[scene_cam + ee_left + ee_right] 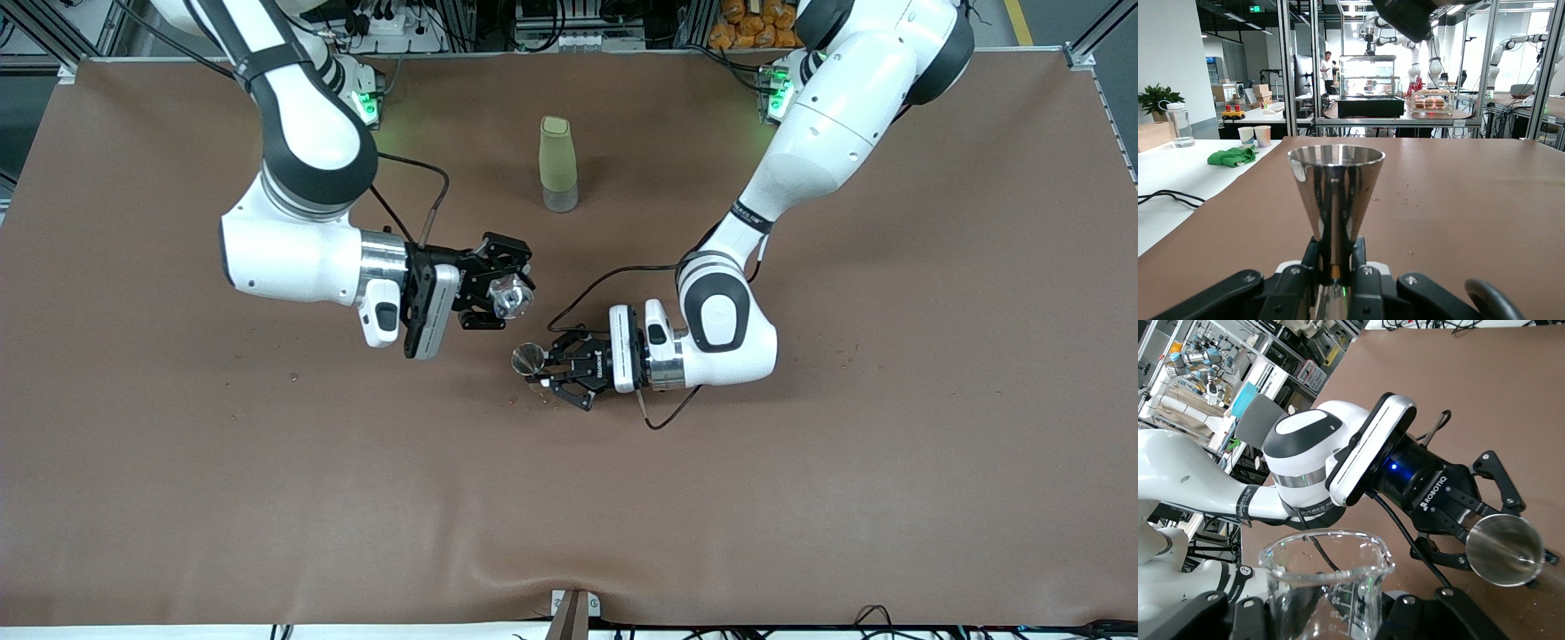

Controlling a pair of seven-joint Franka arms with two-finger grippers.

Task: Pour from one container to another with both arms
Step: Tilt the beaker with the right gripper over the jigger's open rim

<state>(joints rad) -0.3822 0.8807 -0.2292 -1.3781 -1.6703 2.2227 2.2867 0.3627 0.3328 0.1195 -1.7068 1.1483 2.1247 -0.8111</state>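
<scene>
A tiny clear glass cup [512,298] with printed measure marks [1328,587] hangs over the middle of the table, tilted, with my right gripper [498,290] [1321,620] shut on it. Just beside and lower, a shiny steel jigger [528,358] [1336,190] stands upright in the air. My left gripper [542,366] [1336,257] is shut on its narrow waist. In the right wrist view the jigger's open mouth [1506,550] faces the cup, a short gap apart. I cannot tell what is inside either vessel.
A tall pale-green bottle [558,164] with a clear base stands on the brown table [800,498], farther from the front camera than both grippers. Small specks [544,396] lie on the table under the jigger.
</scene>
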